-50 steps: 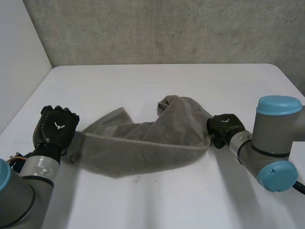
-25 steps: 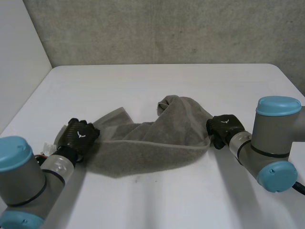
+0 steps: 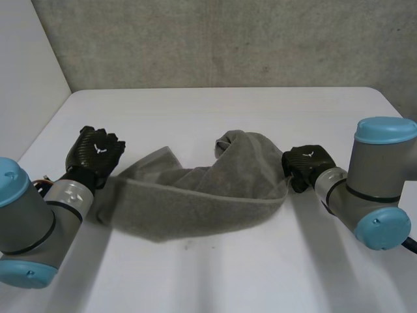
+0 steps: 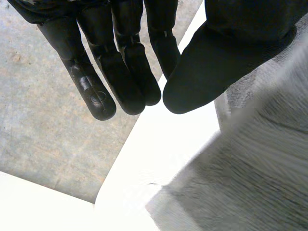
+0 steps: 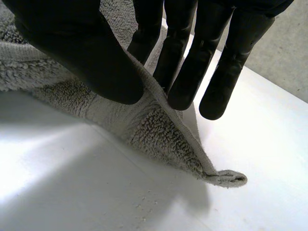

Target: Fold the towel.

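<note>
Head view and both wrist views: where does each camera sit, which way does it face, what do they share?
Head view: between and behind the arms, looking down at the table; both arms, left hand and right hand show.
Left wrist view: on the left wrist, looking along closed fingers; towel beside the thumb.
Right wrist view: on the right wrist, looking along fingers pinching the towel's edge.
Shared: the towel.

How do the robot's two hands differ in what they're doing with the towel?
The right hand pinches an edge of the towel between thumb and fingers; the left hand has closed fingers with nothing pinched. The right hand is at the towel's right end; the left hand is by its left end. Both are black.
</note>
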Available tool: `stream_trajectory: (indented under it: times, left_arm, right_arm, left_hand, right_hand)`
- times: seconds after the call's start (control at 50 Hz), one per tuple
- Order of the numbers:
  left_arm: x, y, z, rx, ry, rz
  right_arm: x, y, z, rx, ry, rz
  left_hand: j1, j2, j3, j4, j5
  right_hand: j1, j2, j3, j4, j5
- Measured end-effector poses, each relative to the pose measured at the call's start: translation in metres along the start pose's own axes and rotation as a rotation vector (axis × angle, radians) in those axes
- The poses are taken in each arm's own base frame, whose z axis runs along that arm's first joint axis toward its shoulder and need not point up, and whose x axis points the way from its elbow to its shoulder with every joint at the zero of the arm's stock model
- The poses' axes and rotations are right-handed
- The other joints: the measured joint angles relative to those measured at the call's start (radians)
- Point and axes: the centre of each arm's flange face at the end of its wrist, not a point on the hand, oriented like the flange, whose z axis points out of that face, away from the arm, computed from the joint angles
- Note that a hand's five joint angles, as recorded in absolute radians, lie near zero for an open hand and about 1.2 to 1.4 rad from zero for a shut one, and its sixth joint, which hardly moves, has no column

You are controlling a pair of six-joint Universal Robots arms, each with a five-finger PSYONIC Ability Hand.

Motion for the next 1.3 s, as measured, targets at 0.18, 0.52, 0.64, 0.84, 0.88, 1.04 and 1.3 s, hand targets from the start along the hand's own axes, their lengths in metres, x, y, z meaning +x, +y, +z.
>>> stream_trajectory:
  times: [0.18,0.52,0.64,0.84,0.88,1.04,1.3]
  left_arm:
    - [0.005,0.008,-0.002,-0.027,0.023,-0.014]
    - [0.022,0.027,0.003,-0.090,0.090,-0.029]
    - [0.029,0.035,0.007,-0.131,0.127,-0.036]
    - [0.032,0.041,0.011,-0.196,0.173,-0.043]
    - [0.031,0.041,0.013,-0.198,0.173,-0.042]
    - [0.016,0.028,0.031,-0.144,0.123,-0.028]
    - [-0.080,-0.069,0.099,0.214,-0.213,-0.110]
  right_arm:
    - [0.002,0.005,-0.004,-0.026,0.002,0.006]
    - [0.001,0.011,-0.003,-0.042,-0.002,-0.027]
    - [0.000,0.013,-0.002,-0.048,-0.004,-0.030]
    - [0.001,0.014,0.003,-0.048,-0.006,-0.034]
    - [0.001,0.012,0.005,-0.040,-0.004,-0.042]
    - [0.008,-0.011,0.018,0.041,0.024,-0.085]
    - [0.050,-0.137,0.029,0.571,0.247,-0.096]
  left_hand:
    - [0.000,0.003,0.003,0.003,0.004]
    - [-0.623,-0.670,-0.667,-0.668,-0.642]
    - [-0.649,-0.697,-0.693,-0.696,-0.670]
    - [-0.290,-0.335,-0.334,-0.334,-0.313]
    - [-0.166,-0.210,-0.220,-0.220,-0.198]
    - [-0.004,-0.006,-0.006,-0.006,-0.004]
    - [0.000,0.003,0.003,0.003,0.006]
  right_hand:
    - [0.000,0.000,0.000,0.000,0.000]
    - [-0.111,-0.073,-0.088,-0.084,-0.037]
    - [-0.112,-0.074,-0.093,-0.085,-0.038]
    - [-0.079,-0.051,-0.064,-0.065,-0.033]
    - [-0.016,0.006,-0.012,-0.007,-0.002]
    - [-0.004,0.010,-0.002,0.003,-0.002]
    - [0.002,0.010,-0.002,0.003,-0.002]
